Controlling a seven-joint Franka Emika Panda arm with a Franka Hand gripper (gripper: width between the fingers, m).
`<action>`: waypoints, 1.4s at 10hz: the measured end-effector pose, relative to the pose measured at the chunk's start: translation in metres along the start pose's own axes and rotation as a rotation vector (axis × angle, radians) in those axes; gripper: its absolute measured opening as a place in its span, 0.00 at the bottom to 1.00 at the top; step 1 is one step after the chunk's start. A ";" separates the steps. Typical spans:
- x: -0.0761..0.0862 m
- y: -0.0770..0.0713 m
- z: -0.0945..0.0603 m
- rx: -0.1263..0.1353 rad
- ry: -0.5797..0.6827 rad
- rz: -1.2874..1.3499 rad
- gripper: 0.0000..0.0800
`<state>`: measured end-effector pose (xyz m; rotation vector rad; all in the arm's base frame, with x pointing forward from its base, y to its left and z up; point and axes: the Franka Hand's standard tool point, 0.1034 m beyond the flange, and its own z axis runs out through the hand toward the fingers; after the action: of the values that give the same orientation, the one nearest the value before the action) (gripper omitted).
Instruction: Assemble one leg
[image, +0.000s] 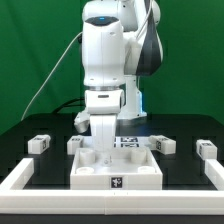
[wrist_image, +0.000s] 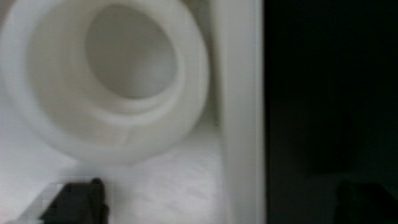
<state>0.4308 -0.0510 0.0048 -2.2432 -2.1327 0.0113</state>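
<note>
Blk table w/ legs flanking panel.

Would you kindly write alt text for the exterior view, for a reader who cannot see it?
A white robot arm reaches down with its gripper over a square white rimmed panel on a black table. Small white legs lie on either side, apart from it; the backdrop is green.
</note>
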 end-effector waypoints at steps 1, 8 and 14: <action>0.000 0.000 0.000 0.000 0.000 0.001 0.68; -0.001 0.000 0.000 0.000 -0.001 0.003 0.07; 0.009 0.001 0.000 0.000 0.004 0.017 0.07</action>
<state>0.4321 -0.0416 0.0052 -2.2591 -2.1122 0.0067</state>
